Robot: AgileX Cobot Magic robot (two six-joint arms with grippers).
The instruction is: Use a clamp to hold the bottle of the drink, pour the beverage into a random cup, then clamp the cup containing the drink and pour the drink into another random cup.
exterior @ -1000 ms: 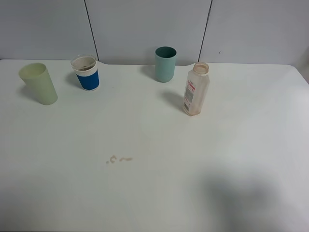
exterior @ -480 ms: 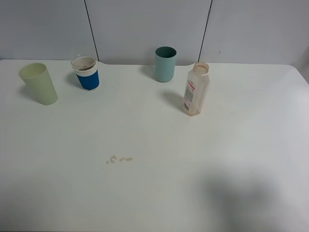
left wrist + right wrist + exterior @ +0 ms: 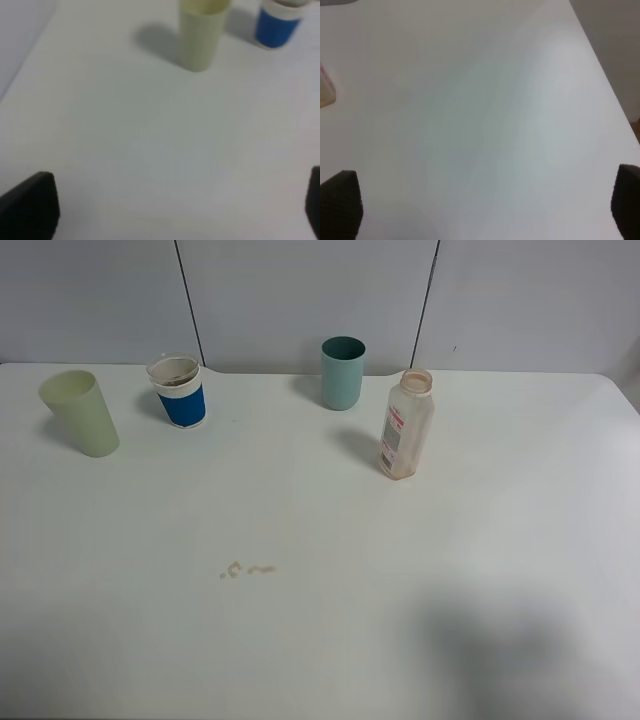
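A white surface [image 3: 330, 640] carries four upright things: a pale yellow-green cup [image 3: 80, 412] far left; just beside it a blue-and-white cup [image 3: 179, 391]; a teal cup [image 3: 342, 372] at the back; the bottle [image 3: 406, 424] near it, right of centre. Small brown drips [image 3: 245, 569] mark the middle; both grippers' fingers [image 3: 30, 205] [image 3: 340, 202] stand wide apart, holding nothing.

- White table [image 3: 330, 640].
- Yellow-green cup [image 3: 80, 412] and blue cup [image 3: 179, 391] ahead of the left gripper.
- Teal cup [image 3: 343, 372].
- Bottle [image 3: 406, 425] ahead of the right gripper.
- Brown drips [image 3: 247, 569].
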